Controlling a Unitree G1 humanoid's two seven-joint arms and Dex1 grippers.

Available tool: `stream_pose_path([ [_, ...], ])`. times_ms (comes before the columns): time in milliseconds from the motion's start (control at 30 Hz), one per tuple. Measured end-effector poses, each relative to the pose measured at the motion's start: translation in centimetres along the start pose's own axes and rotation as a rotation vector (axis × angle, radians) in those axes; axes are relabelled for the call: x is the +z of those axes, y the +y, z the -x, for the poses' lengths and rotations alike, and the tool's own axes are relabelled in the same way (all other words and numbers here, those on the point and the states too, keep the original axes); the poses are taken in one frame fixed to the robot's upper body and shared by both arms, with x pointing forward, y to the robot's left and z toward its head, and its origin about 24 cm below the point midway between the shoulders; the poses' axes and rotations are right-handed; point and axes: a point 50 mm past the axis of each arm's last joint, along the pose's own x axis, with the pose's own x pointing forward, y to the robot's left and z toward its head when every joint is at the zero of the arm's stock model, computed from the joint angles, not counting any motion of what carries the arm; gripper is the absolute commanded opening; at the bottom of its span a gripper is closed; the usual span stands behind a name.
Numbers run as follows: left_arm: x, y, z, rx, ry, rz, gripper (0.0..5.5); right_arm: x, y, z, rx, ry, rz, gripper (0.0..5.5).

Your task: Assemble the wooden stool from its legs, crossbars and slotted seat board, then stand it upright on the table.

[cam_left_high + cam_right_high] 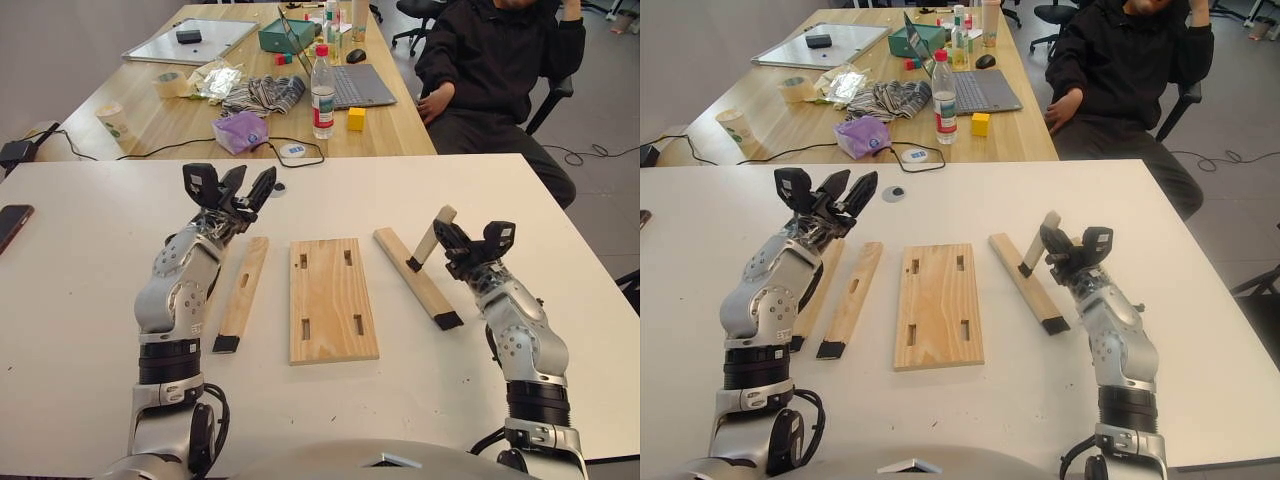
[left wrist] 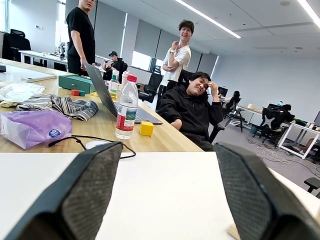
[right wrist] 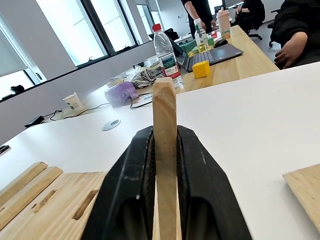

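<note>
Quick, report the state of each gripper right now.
Left gripper: open, holding nothing.
Right gripper: shut on the short pale wooden bar with a black end.

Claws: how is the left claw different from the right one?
The left claw is open; the right claw is shut. The left claw holds nothing; the right claw grips a wooden stick, tilted up. The left claw is left of the board; the right claw is on the other side. Both are black with two fingers.
</note>
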Motion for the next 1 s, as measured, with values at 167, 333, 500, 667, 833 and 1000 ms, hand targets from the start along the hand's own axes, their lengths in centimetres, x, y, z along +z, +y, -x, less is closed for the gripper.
stream_pose_path([
  [167, 0.0, -0.06, 0.0, -0.016, 0.002, -0.002, 3.36, -0.35, -0.32, 0.2, -0.007, -0.024, 0.002, 0.4],
  [333, -0.02, -0.11, -0.01, -0.021, 0.003, -0.003, 3.36, -0.3, -0.35, 0.19, -0.012, -0.026, -0.003, 0.4],
  [500, -0.1, -0.16, -0.05, -0.024, 0.007, -0.003, 3.36, -0.32, -0.42, 0.18, -0.016, -0.03, -0.003, 0.4],
  [667, -0.15, -0.15, -0.06, -0.024, 0.009, -0.002, 3.36, -0.24, -0.38, 0.16, -0.018, -0.029, -0.004, 0.4],
  [833, -0.18, -0.2, -0.08, -0.027, 0.011, -0.002, 3.36, -0.09, -0.37, 0.15, -0.03, -0.03, -0.005, 0.4],
  [1000, -0.21, -0.24, -0.1, -0.028, 0.012, -0.002, 3.36, 0.2, -0.23, -0.19, -0.029, -0.03, -0.005, 0.4],
])
